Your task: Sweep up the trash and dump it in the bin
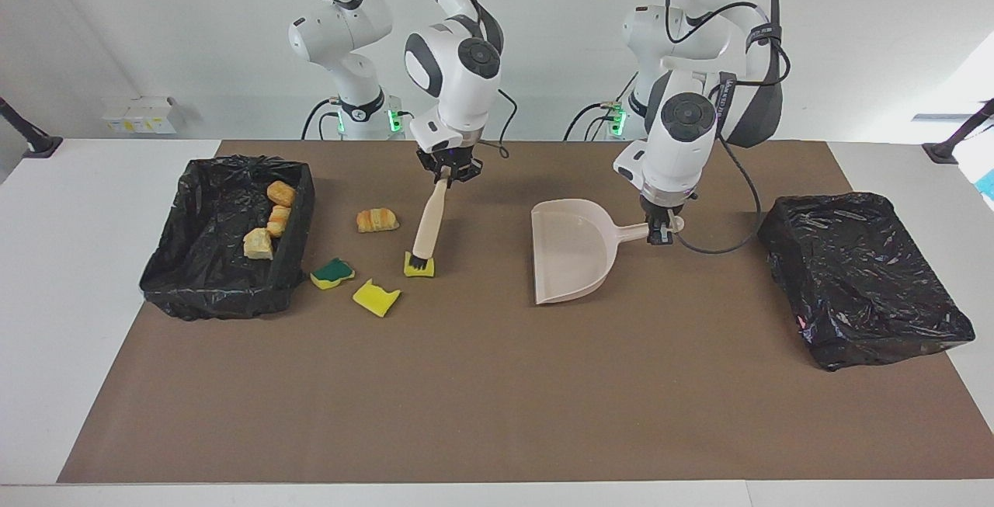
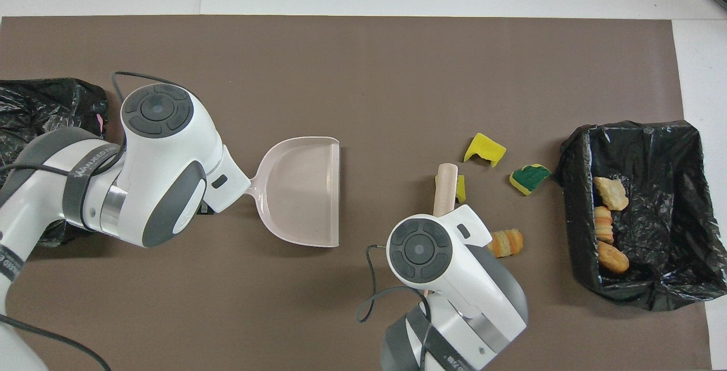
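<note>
My right gripper [image 1: 449, 169] is shut on the handle of the beige hand brush [image 1: 429, 220]. The bristles rest on a yellow sponge piece [image 1: 420, 267]. More trash lies on the mat between the brush and the bin: a yellow sponge piece [image 1: 377, 297], a green-topped sponge piece [image 1: 332, 272] and a pastry chunk [image 1: 377, 220]. Three bread pieces [image 1: 278, 220] lie in the black-lined bin [image 1: 225, 301]. My left gripper [image 1: 660, 234] is shut on the handle of the beige dustpan [image 1: 571, 258], which rests on the mat with its mouth toward the trash. In the overhead view the arms' wrists hide both grippers.
A second box wrapped in black plastic [image 1: 862, 289] sits at the left arm's end of the table. The brown mat [image 1: 497, 398] covers most of the table. In the overhead view the brush [image 2: 445, 189] partly covers the sponge piece [image 2: 461, 188].
</note>
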Action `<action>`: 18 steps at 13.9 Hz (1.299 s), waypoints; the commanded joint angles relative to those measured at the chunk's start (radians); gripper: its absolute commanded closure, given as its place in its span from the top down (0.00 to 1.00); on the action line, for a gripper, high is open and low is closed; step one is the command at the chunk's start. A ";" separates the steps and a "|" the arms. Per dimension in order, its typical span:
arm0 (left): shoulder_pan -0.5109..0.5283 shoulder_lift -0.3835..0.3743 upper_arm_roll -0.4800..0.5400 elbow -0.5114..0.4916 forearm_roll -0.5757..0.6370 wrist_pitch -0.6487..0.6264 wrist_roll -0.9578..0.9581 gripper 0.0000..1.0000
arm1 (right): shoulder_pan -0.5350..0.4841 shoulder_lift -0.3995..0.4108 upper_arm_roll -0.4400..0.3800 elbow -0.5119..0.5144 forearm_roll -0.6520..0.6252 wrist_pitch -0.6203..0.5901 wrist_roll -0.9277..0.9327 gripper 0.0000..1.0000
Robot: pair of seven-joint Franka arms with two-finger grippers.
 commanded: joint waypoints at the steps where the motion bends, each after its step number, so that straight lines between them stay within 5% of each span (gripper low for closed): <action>1: 0.012 -0.037 0.000 -0.037 -0.020 0.025 0.023 0.00 | -0.018 0.046 0.006 0.032 -0.084 -0.006 -0.025 0.00; 8: 0.016 -0.037 0.000 -0.037 -0.020 0.025 0.023 0.00 | -0.188 0.027 0.005 0.003 -0.278 -0.097 -0.082 0.00; 13: 0.016 -0.037 0.000 -0.037 -0.020 0.025 0.023 0.00 | -0.322 0.004 0.011 -0.109 -0.296 0.073 -0.142 0.00; 18: 0.016 -0.037 0.000 -0.039 -0.020 0.025 0.023 0.00 | -0.290 0.025 0.013 -0.125 -0.185 0.173 -0.220 0.00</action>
